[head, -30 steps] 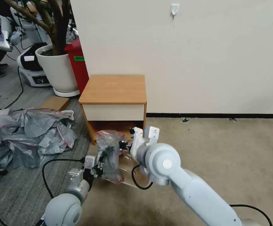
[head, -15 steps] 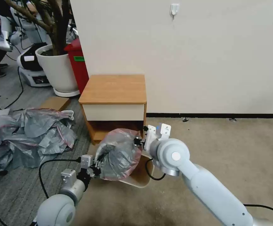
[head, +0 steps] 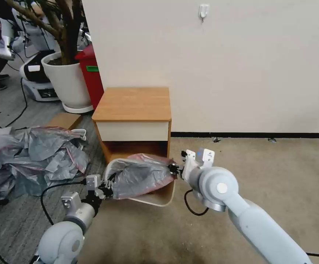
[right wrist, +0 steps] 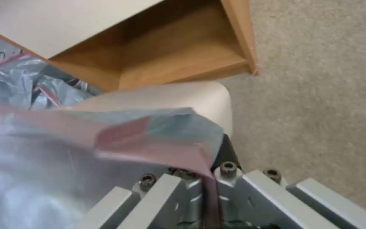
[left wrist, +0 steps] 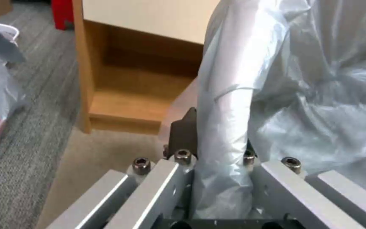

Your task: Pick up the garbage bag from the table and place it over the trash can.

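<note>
Bag hangs stretched between both grippers over the bin, which stands on the carpet just in front of the table. The left gripper is clamped on a bunched grey fold at the bin's left side; in its wrist view the plastic runs straight down between the closed jaws. The right gripper pinches the pink band at the opposite corner. Holding two opposite points seems meant to keep the mouth wide enough to span the rim. I'd judge the bag mostly draped over the opening but not yet tucked around the near edge, where bare bin wall shows
</note>
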You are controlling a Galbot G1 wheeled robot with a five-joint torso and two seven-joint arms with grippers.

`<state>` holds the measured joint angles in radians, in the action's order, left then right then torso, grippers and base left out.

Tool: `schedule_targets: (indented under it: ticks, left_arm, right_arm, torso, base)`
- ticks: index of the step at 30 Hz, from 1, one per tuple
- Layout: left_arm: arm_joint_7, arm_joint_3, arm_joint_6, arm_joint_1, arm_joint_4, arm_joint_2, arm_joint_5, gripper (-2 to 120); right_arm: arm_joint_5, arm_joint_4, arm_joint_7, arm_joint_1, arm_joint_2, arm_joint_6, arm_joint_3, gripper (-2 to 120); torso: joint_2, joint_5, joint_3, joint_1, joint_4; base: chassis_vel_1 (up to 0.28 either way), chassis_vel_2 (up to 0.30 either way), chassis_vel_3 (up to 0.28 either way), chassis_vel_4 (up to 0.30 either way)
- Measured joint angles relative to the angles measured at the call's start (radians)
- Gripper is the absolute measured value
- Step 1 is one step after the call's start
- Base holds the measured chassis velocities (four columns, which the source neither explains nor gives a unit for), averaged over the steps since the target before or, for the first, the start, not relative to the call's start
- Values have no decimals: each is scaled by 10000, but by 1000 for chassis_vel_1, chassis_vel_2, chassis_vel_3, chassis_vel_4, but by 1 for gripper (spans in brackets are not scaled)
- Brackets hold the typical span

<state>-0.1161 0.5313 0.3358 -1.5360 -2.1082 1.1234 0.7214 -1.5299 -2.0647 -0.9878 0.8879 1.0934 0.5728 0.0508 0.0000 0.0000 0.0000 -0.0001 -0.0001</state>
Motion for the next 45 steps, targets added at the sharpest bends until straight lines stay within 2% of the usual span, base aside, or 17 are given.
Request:
schedule_targets:
  ticks: [11,17,19,31,35,38,40,43,45]
  left_arm:
    - [-248,42,13,198,49,166,503,4]
    - [-935,-140,49,452,126,446,894,4]
    - [-1197,-182,87,514,228,565,895,4]
    - [-1369,-179,247,761,381,481,914,4]
    - [-1509,-263,247,927,546,645,920,4]
    - [-1517,-269,246,990,604,751,938,4]
    - [-1516,-269,232,996,643,754,922,4]
    - [-1505,-258,118,1110,768,801,918,4]
    - [-1504,-258,110,1156,809,802,920,4]
  right_arm:
    - [-4,-229,301,627,-287,214,-446,0]
    - [48,-369,319,861,-216,297,-462,0]
    - [464,-392,498,1068,-220,323,-413,0]
    - [2257,-221,1392,1406,-310,-86,-132,2]
    - [2594,-329,1457,1421,-342,20,9,10]
    - [3170,-215,1634,1402,-491,277,8,24]
    - [3256,-198,1653,1383,-505,322,-69,28]
    - [4055,-57,1844,1258,-662,373,-293,43]
    - [4321,-50,1976,1273,-788,362,-316,46]
  torso:
    - [-1,0,0,0,1]
    - [0,0,0,0,1]
    - [0,0,0,0,1]
    - [0,0,0,0,2]
    - [-1,-2,0,1,1]
    - [0,0,0,0,0]
    - [0,0,0,0,0]
    - [0,0,1,0,3]
    - [0,0,1,0,2]
  base:
    - [0,0,0,0]
    - [0,0,0,0]
    - [0,0,0,0]
    - [0,0,0,0]
    - [0,0,0,0]
    - [0,0,0,0]
    - [0,0,0,0]
    - [0,0,0,0]
    - [0,0,0,0]
